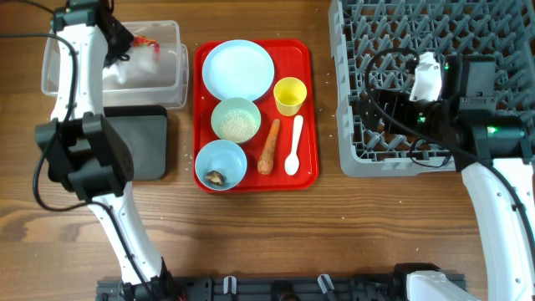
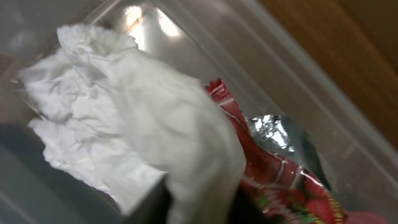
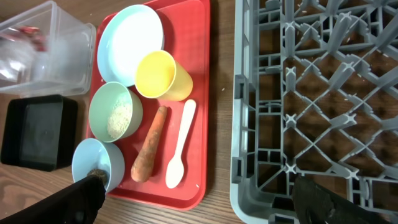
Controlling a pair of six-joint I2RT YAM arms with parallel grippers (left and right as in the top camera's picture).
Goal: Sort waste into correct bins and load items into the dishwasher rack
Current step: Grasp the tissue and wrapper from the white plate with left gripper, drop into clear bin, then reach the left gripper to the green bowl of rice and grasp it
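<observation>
My left gripper (image 1: 121,38) is over the clear tub (image 1: 170,33) at the back left. In the left wrist view its fingers (image 2: 199,208) are slightly open and opening at the crumpled white napkin (image 2: 124,112), with the red-printed wrapper (image 2: 273,180) beside it inside the tub (image 2: 298,81). My right gripper (image 1: 372,104) hovers open and empty over the grey rack's (image 1: 435,25) left edge. The red tray holds the plate (image 1: 238,68), yellow cup (image 1: 290,94), bowl of rice (image 1: 236,119), bowl with a brown scrap (image 1: 221,163), carrot (image 1: 269,146) and white spoon (image 1: 294,144).
The black tray (image 1: 142,142) sits in front of the clear tub, left of the red serving tray (image 1: 311,125). The right wrist view shows the rack (image 3: 311,93), spoon (image 3: 180,146), carrot (image 3: 149,152) and cup (image 3: 163,74). Bare wood lies along the front.
</observation>
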